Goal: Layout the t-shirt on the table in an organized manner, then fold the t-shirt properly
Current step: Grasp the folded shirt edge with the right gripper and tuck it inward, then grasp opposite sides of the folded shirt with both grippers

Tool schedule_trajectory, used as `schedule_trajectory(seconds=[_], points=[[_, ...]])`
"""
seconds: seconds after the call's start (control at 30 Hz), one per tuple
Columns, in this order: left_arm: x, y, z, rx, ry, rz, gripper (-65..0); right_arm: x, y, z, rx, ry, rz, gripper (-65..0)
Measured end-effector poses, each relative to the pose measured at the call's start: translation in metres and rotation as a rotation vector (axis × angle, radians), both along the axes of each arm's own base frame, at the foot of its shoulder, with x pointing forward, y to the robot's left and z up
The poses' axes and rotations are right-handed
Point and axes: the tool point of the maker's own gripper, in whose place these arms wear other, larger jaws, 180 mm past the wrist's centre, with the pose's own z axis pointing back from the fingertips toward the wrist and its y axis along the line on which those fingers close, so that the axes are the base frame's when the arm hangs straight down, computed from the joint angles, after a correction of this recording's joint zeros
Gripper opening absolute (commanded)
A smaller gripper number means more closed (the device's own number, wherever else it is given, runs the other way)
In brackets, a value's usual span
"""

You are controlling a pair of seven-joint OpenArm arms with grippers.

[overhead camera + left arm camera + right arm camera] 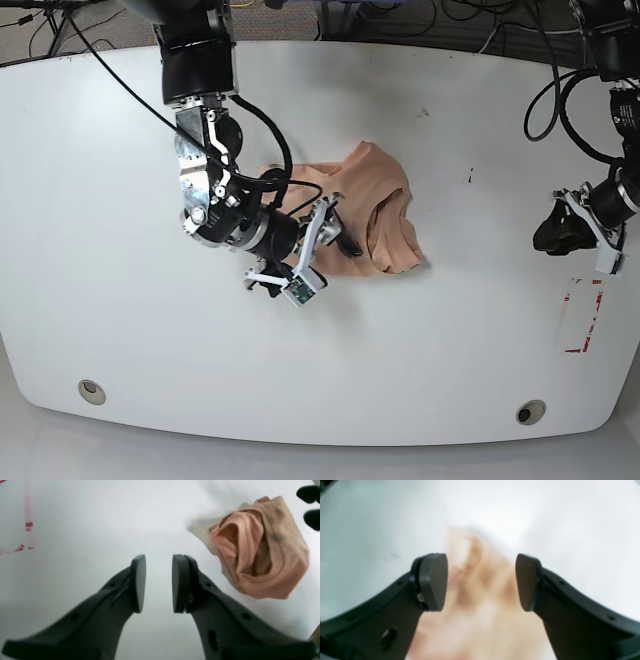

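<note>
The peach t-shirt [375, 205] lies crumpled in a bunched heap near the middle of the white table [450, 340]. My right gripper [335, 230] is open and hovers at the heap's left edge. In the right wrist view [481, 582] blurred peach fabric [480, 620] shows between and below its fingers, and the pads are not closed on it. My left gripper [548, 236] is far to the right of the shirt, well above bare table. In the left wrist view [158, 582] it is open and empty, with the shirt [260, 547] ahead at upper right. No smiley print shows.
A red dashed mark [585, 320] lies near the table's right edge, by the left gripper; it also shows in the left wrist view [28, 525]. Two grommet holes [92, 391] [530, 411] sit near the front edge. Cables hang behind the table's far edge.
</note>
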Motion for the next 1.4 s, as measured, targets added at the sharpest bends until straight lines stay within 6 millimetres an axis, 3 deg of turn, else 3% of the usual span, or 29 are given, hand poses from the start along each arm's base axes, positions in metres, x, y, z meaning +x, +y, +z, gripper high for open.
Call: schedule_trajectory(seconds=[0.13,0.27,0.4,0.67,0.77,0.9,1.03,1.17,1.23,1.4], points=[[-0.003,-0.006,0.003,0.014,-0.009,-0.019,-49.0,-0.005,-0.018,-0.013,-0.048,0.020,-0.007,-27.9],[-0.008,-0.021,0.008,0.038,-0.025,-0.070,-49.0,-0.021,-0.030,-0.034,-0.076,0.065,-0.011,-39.2],[-0.011,-0.049,0.012,0.050,-0.042,-0.158,-49.0,-0.038,-0.039,-0.056,-0.075,0.105,-0.019,-48.7],[-0.021,-0.082,0.001,0.058,-0.011,-0.267,-49.0,-0.051,-0.050,-0.098,-0.010,0.191,-0.063,-50.6],[-0.027,-0.097,0.002,0.066,-0.012,-0.319,-49.0,-0.050,-0.051,-0.091,-0.025,0.174,-0.054,-50.6],[-0.034,-0.124,0.003,0.058,-0.023,-0.406,-49.0,-0.044,-0.056,-0.064,-0.089,0.103,-0.027,-50.6],[-0.046,-0.150,-0.004,0.041,-0.003,-0.482,-49.2,-0.020,-0.059,-0.022,-0.145,-0.009,-0.018,-50.6],[-0.053,-0.176,-0.012,0.001,0.007,-0.514,-49.2,0.002,-0.053,0.005,-0.128,-0.080,-0.016,-50.6],[-0.054,-0.188,-0.019,0.014,0.012,-0.523,-49.2,0.011,-0.048,0.009,-0.107,-0.085,-0.020,-50.6],[-0.063,-0.223,-0.038,0.048,0.026,-0.572,-49.2,0.027,-0.039,-0.011,-0.058,-0.023,-0.032,-50.6]])
